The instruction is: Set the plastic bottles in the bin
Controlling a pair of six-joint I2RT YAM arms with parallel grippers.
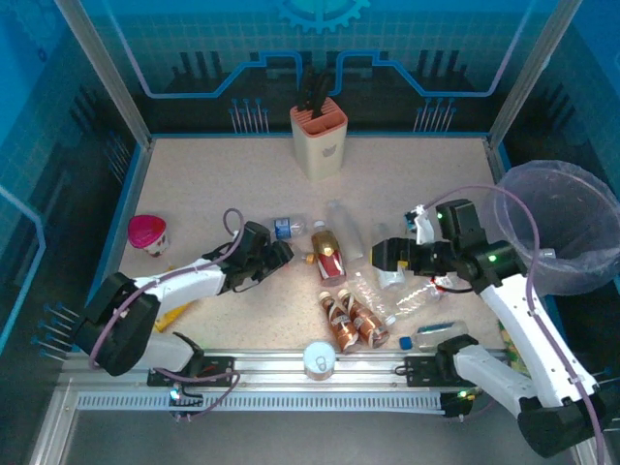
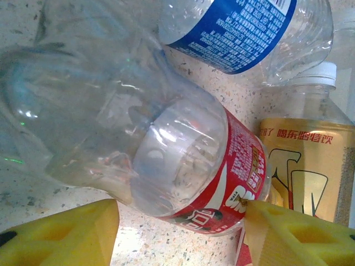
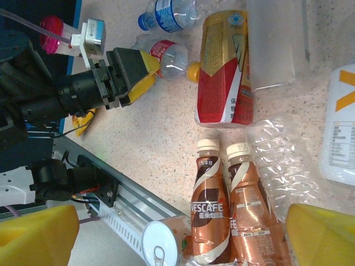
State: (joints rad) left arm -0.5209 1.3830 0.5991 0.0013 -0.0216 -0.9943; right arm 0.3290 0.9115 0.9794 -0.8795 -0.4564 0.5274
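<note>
**Left claw around a red-label bottle, right claw wide open**

At the left claw: yellow fingers part-way open, one on each side of the clear red-label bottle, lying flat on the speckled table. Clamped or merely bracketing: cannot tell. At the right claw: spread wide, holding nothing, hovering over scattered bottles.

Writing: "NESCAFE" in white on one of two brown bottles, side by side at the lower middle of the right wrist frame, white caps upward. Red Chinese characters across a gold bottle at the right edge of the left wrist frame. Small white print on a blue-label bottle at the top of that frame, too fine to read. White Chinese print on the red label.

Small bottles, mostly clear and dented, strewn over the middle of the overhead frame between the two claws. At the far right edge there, the bin: round, lined with a pale lavender bag, well apart from the left claw.
</note>
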